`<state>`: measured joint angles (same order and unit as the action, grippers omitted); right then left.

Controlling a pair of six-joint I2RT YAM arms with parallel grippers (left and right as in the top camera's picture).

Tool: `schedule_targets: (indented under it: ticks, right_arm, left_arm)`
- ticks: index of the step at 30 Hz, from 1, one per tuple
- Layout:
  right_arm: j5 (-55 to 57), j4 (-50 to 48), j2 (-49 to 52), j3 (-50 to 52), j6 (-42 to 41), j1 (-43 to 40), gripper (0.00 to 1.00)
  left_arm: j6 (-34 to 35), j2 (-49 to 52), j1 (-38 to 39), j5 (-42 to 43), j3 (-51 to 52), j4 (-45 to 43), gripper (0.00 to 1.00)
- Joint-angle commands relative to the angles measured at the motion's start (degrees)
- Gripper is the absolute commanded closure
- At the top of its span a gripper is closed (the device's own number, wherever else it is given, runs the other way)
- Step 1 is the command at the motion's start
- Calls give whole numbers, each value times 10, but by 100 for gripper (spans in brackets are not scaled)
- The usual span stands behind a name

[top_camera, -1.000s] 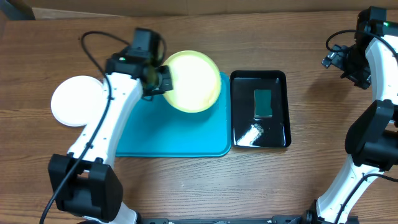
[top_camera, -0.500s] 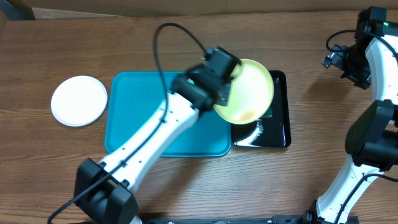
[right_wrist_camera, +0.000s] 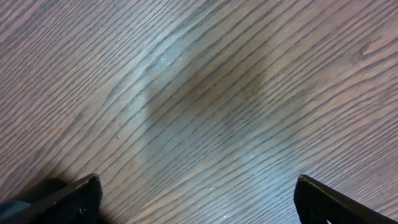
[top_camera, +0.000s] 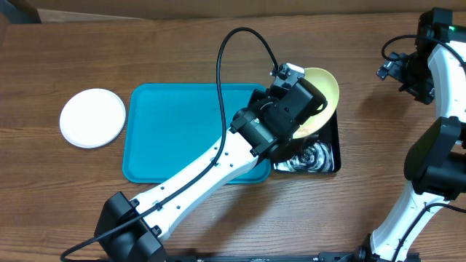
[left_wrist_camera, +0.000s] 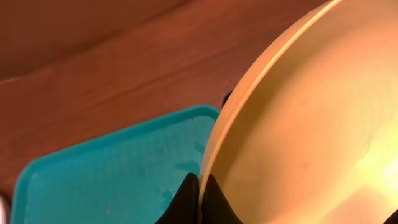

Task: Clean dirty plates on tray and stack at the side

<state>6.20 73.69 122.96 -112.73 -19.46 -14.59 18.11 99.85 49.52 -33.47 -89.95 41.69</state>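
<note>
A brown wood-grain table (top_camera: 182, 58) fills the frame. Right of centre lies a small glossy black rectangular plastic tray (top_camera: 336, 164), only its lower part showing, a whitish swirl (top_camera: 314, 155) on its wet-looking surface.

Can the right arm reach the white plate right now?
Probably not. The white plate lies beyond the tray, and the left arm, holding the yellow-green plate, stretches across between them; the right arm sits at the far edge.

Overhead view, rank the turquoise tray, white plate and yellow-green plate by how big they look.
1. turquoise tray.
2. white plate, flat and fully shown.
3. yellow-green plate, but unsure: it is tilted, raised nearer the camera, partly hidden by the left gripper.
</note>
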Motion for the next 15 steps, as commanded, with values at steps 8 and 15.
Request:
schedule_targets:
  ticks: [8,15]
  right_arm:
    - [2,-2,-14,-9,-1,-1,0]
    - [2,-2,-14,-9,-1,-1,0]
  left_arm:
    - [-108,-10,38,-146,-15,-15,96]
    - [-171,-10,82,-231,-15,-42,96]
